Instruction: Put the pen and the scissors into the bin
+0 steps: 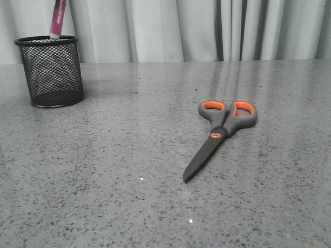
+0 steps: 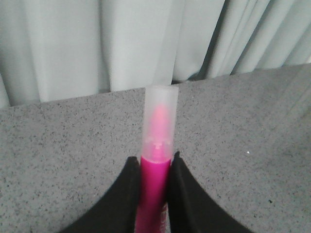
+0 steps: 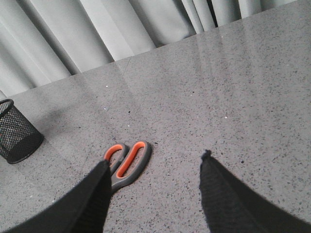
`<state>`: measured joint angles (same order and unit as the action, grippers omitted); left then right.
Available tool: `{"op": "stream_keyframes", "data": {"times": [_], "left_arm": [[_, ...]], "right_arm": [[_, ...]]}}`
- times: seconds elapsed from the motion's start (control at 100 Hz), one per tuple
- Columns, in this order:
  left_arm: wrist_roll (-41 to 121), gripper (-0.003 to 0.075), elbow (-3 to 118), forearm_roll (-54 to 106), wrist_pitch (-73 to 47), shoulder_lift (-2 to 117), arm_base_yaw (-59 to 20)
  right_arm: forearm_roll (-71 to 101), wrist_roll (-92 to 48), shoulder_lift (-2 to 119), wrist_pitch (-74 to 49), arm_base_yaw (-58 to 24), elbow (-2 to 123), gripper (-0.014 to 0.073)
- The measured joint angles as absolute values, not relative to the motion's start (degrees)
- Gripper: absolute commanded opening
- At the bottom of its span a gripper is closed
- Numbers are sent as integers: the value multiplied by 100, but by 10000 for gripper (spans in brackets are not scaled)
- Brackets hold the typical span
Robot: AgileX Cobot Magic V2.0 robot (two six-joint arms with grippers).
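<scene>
Speckled grey stone makes up the tabletop (image 1: 129, 155), with pale pleated curtains (image 1: 181, 28) hanging along its far edge.

Nearest in the front view lie the scissors (image 1: 220, 135), flat on the tabletop right of centre, blades closed and pointing toward the camera and a little to the left, the orange-lined finger loops at the farther end and the orange pivot screw between. In the right wrist view the right pincer (image 3: 153, 194) hangs above the tabletop with its two dark fingers (image 3: 97, 194) spread wide apart and nothing between them; the scissors' loops (image 3: 127, 162) show just beside one finger, which covers the blades. That finger does not touch the scissors.

Farther back, at the left of the front view, stands the bin (image 1: 50, 71), upright on the tabletop, well apart from the scissors. In the right wrist view the same bin (image 3: 15, 132) shows at the frame's edge.

Directly over the bin's rim in the front view is the pen (image 1: 57, 19), nearly upright, cap end up, the other end down and level with the opening; its upper part runs out of the frame. The left wrist view shows the left pincer (image 2: 154, 167) clamped on the pen (image 2: 156, 150), a black finger pressed to each side of the magenta barrel, the translucent cap jutting up above the fingertips.
</scene>
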<state>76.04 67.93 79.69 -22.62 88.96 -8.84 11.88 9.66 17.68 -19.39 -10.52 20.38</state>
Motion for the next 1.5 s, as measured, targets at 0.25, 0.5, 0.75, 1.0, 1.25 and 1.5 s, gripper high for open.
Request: {"op": "stream_keyframes", "data": {"times": [0.25, 0.5, 0.75, 1.0, 1.25, 1.5], "left_arm": [[7604, 129, 6456, 7943, -2042, 8896, -872], [7604, 559, 6447, 7943, -2002, 8896, -857], [7604, 391, 6447, 7943, -2091, 8223, -857], [7604, 316, 6447, 7910, -2890, 6351, -823], [7604, 316, 6220, 7783, -3087, 5324, -1035], [7604, 316, 5822, 7660, -2995, 4753, -1100]], "right_arm": [[1188, 966, 1768, -1952, -1052, 2038, 369], [1188, 966, 1768, -1956, -1052, 2038, 369], [1188, 845, 1801, -2082, -1052, 2201, 355], [1188, -225, 3330, -3052, -1493, 3989, 334], [988, -522, 6594, -4663, -2896, 6584, 289], [772, 370, 9197, -6193, -3371, 8630, 395]]}}
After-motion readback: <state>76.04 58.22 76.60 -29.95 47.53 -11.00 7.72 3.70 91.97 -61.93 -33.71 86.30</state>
